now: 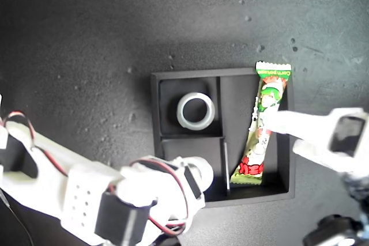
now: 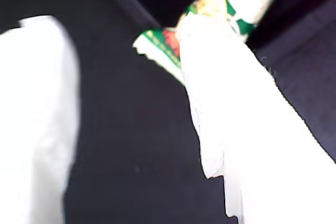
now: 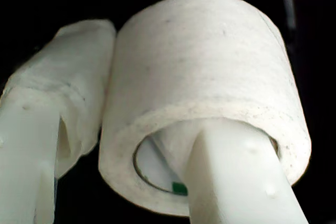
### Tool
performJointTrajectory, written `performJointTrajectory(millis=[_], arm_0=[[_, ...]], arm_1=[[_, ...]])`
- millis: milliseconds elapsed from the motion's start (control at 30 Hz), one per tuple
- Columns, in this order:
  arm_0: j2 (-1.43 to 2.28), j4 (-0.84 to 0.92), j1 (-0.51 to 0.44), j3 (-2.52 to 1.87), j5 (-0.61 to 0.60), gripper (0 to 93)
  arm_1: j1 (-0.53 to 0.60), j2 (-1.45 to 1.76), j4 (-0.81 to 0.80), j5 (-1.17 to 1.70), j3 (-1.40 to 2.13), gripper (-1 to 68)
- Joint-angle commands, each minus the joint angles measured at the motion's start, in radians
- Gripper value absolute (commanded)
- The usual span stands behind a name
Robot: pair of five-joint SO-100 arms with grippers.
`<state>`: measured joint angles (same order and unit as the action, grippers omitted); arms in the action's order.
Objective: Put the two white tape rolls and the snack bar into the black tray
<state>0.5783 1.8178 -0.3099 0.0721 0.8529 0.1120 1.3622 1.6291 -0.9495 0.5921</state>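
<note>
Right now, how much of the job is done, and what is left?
Done: one tape roll lies in a small compartment of the tray. The snack bar is in the long compartment, its top end resting on the far wall; my first gripper is open beside it. In hand: my second gripper holds the second roll, one finger through its centre. Left: placing that roll in the tray, perhaps seating the bar flat.

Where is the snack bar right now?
The snack bar lies in the black tray's long compartment on the exterior view's right, its top end poking over the wall, with my first pincer at its middle.
</note>
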Motion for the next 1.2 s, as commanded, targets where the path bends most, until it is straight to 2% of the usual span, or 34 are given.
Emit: performJointTrajectory(millis=[0,100,233,533,633,767,967,1133,1167], arm_0=[[-0.051,0.012,-0.021,0.129,0.021,0.1],[-0.064,0.012,-0.054,0.152,0.041,1.7],[-0.04,0.014,-0.077,0.149,0.06,12.4],[0.207,0.015,-0.026,-0.101,0.08,14.3],[0.313,0.015,0.002,-0.238,0.08,12.8],[0.268,0.015,0.006,-0.235,0.072,13.7],[0.179,0.015,-0.025,-0.147,0.086,14.4],[0.169,0.015,-0.035,-0.141,0.092,19.0],[0.17,0.015,-0.035,-0.141,0.094,22.3]], arm_1=[[-0.034,0.025,0.15,-0.265,-0.264,-0.3],[-0.095,0.15,0.172,-0.411,-0.196,-0.4],[-0.179,0.288,0.172,-0.495,-0.081,-0.5],[-0.278,0.535,0.17,-0.56,0.121,-0.6],[-0.247,0.584,0.156,-0.558,0.176,-0.6],[-0.187,0.584,0.121,-0.56,0.224,-0.6],[-0.199,0.584,0.115,-0.546,0.23,-0.6],[-0.206,0.584,0.117,-0.54,0.242,-0.6],[-0.204,0.584,0.117,-0.54,0.249,-0.6]])
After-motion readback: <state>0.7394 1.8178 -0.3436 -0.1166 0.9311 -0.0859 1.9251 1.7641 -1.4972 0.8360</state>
